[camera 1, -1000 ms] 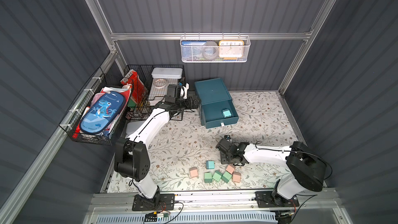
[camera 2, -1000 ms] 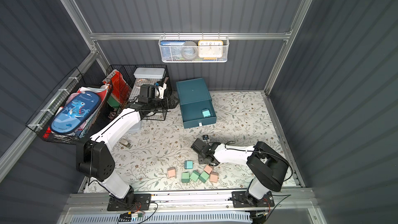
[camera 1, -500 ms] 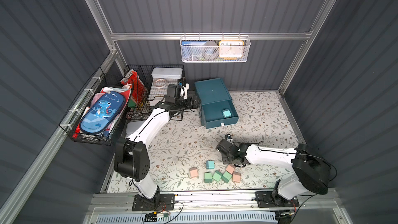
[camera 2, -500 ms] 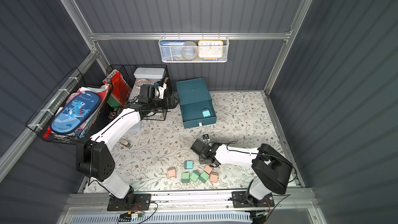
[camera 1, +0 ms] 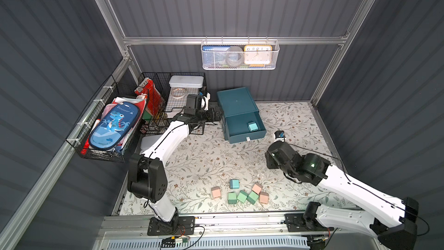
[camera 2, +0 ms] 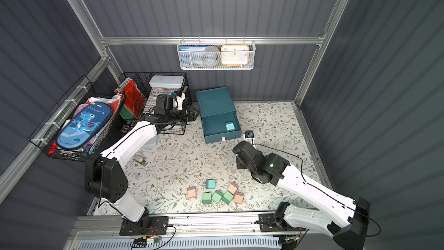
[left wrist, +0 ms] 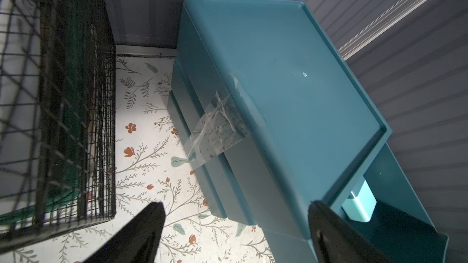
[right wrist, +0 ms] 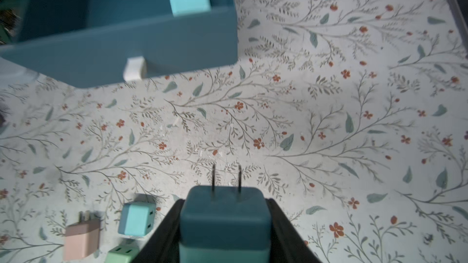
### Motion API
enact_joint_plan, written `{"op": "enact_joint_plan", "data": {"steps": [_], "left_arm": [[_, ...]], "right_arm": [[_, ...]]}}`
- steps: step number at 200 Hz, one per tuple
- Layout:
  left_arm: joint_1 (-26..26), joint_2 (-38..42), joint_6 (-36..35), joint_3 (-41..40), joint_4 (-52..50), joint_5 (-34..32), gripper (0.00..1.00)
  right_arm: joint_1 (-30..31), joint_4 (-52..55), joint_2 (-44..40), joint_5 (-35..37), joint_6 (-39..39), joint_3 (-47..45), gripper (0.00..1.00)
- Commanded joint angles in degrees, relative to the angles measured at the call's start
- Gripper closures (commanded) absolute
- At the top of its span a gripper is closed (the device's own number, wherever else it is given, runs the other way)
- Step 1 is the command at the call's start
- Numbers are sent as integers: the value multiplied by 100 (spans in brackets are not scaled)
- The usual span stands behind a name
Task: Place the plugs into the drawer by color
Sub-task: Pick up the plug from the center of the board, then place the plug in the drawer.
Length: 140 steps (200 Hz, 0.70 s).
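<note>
The dark teal drawer cabinet stands at the back of the mat with one drawer pulled out. A pastel teal plug lies inside it. My right gripper is shut on another teal plug, prongs pointing away, above the mat in front of the drawer. In both top views my right wrist hides the jaws. Several pink, green and teal plugs are clustered near the front edge. My left gripper hangs open beside the cabinet's left side, holding nothing.
Black wire baskets full of items stand left of the cabinet, and another basket runs along the left wall. A white mesh basket hangs on the back wall. Corrugated walls close in on three sides.
My right arm has risen and swung to the right, away from the cluster, carrying the teal plug. The left arm has stayed where it was.
</note>
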State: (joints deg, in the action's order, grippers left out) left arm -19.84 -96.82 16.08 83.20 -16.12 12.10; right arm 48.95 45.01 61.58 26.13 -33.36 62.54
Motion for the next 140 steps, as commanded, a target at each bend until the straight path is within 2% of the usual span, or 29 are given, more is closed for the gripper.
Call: {"op": "enact_joint_plan", "data": {"steps": [1, 39, 64, 107, 140], "left_arm": [[-3, -39, -50, 92, 94, -6, 6], [-3, -72, -20, 83, 122, 20, 7], [-3, -83, -17, 85, 113, 15, 7], [-3, -74, -59, 77, 90, 18, 6], [-3, -79, -57, 83, 91, 46, 7]], "right_arm": [[-195, 271, 541, -207, 736, 919, 72], [-676, 37, 2046, -1023, 1548, 2589, 72], [-872, 2, 2956, -1288, 1749, 3429, 72], [-997, 146, 4058, -1706, 1833, 4216, 70], [-1055, 431, 4426, -1669, 1886, 4318, 67]]}}
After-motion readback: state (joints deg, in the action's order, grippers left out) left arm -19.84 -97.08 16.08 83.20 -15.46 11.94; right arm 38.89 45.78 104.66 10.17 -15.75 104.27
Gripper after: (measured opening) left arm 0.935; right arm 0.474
